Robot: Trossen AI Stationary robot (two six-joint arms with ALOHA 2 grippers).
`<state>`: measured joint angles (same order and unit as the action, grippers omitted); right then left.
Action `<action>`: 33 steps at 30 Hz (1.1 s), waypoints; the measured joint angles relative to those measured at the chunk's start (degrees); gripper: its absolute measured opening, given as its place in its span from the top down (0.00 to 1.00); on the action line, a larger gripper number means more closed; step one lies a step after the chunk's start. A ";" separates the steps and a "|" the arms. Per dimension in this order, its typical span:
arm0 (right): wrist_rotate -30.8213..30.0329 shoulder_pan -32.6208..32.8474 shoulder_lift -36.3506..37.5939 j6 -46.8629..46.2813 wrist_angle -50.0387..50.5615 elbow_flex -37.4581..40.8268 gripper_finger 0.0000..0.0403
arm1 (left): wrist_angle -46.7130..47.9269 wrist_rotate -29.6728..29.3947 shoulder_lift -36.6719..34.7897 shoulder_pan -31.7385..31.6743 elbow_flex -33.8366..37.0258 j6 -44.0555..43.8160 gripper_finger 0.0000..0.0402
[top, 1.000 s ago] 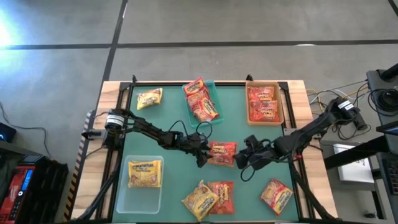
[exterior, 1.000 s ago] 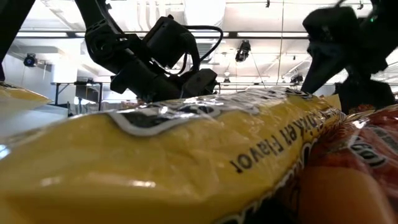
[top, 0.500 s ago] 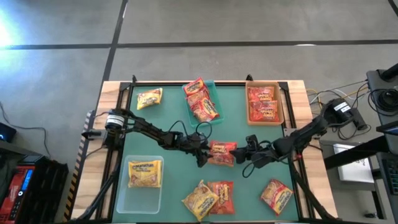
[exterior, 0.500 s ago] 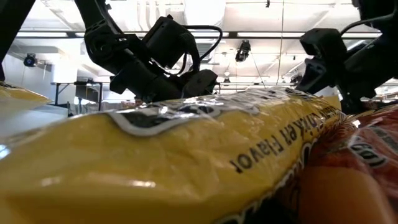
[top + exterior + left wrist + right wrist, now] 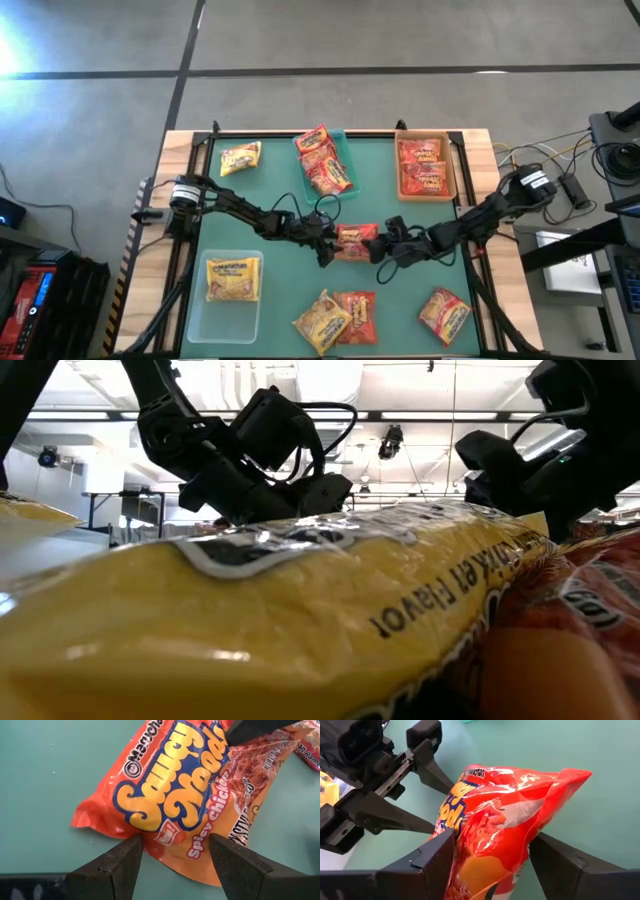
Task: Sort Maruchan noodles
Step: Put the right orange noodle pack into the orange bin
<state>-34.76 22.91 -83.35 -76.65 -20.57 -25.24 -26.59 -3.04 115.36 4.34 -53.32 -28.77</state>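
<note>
Both tools were on the same orange-red packet (image 5: 356, 241) in the middle of the green table (image 5: 270, 185). The right tool (image 5: 492, 857) had its fingers spread around one end of that spicy chicken packet, the crinkly film bulging between them, not visibly clamped. The left tool (image 5: 175, 852) sat at the opposite end, fingers parted and just touching the packet's edge, released rather than gripping.

The danger, I judged, was a tug of war: if both closed at once, the plastic could stretch or tear, or the packet could pop free. The slick, puffy wrapper also looked likely to slip from a shallow pinch. And the two arms were nearly nose to nose, so any lift without the left backing off risked a knock.

Other packets lay near the front edge (image 5: 335, 315), more in the teal bin (image 5: 346, 150) and tan bin (image 5: 400, 175), and a yellow one in the clear bin (image 5: 228, 312).
</note>
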 joint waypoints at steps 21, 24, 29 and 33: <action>0.40 -0.03 0.43 4.37 0.36 -0.98 0.64 | 1.33 0.45 -2.62 -0.07 0.00 0.16 0.46; 0.83 -0.03 0.43 5.34 0.59 -0.99 0.64 | 2.90 0.35 -4.22 -0.15 0.00 1.01 0.46; 0.85 -0.03 0.85 7.32 0.62 -1.00 0.64 | 5.20 0.52 -6.44 -0.28 -0.02 1.82 0.46; 0.86 -0.03 1.71 9.40 0.72 -1.02 0.66 | 6.18 0.54 -7.71 -0.28 -0.04 2.79 0.46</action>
<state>-33.90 22.87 -81.63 -67.25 -19.84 -26.26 -20.41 -2.50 107.65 4.05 -53.36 -25.99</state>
